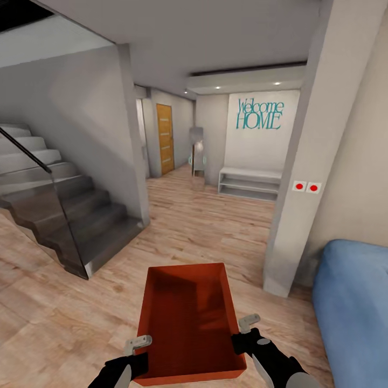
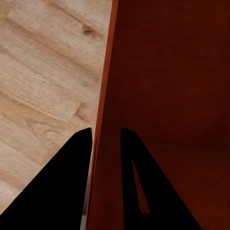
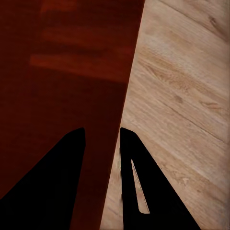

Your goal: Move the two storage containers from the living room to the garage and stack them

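A red-orange open-top storage container (image 1: 188, 318) hangs low in front of me in the head view, held above the light wood-plank flooring of the living room. My left gripper (image 1: 139, 345) is shut on its left wall, one finger inside and one outside, as the left wrist view shows on the container wall (image 2: 103, 120) with the left gripper (image 2: 105, 139) straddling it. My right gripper (image 1: 245, 328) is shut on the right wall; the right wrist view shows the right gripper (image 3: 102, 136) astride the container wall (image 3: 129, 72). The bin is empty.
A dark staircase with a glass balustrade (image 1: 59, 215) rises at the left. A white pillar (image 1: 302, 178) and a blue sofa (image 1: 353, 312) stand at the right. A hallway leads ahead to a white bench (image 1: 250, 183) and an orange door (image 1: 165, 138).
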Motion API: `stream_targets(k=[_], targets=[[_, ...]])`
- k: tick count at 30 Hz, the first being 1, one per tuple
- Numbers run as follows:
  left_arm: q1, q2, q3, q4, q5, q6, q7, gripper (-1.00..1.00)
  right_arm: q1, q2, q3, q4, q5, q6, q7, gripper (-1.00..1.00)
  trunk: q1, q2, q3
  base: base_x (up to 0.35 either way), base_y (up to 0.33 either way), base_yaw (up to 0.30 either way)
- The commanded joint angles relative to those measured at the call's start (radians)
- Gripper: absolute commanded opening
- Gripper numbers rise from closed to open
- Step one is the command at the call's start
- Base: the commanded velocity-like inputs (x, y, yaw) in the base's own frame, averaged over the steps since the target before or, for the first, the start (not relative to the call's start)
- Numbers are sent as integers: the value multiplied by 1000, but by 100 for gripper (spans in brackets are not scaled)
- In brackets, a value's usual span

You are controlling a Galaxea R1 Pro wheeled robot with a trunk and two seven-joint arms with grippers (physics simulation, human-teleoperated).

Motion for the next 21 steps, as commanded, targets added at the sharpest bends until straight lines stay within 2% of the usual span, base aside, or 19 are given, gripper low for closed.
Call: stream_targets(k=[1, 21], targets=[[1, -1, 3, -4, -27, 5, 12, -100, 0, 35, -22, 0, 2, 6, 33, -100, 1, -1, -1, 325, -73, 0], [0, -1, 3, -4, -27, 5, 12, -100, 0, 35, -23, 0, 2, 6, 33, -100, 1, -1, -2, 325, -73, 0]])
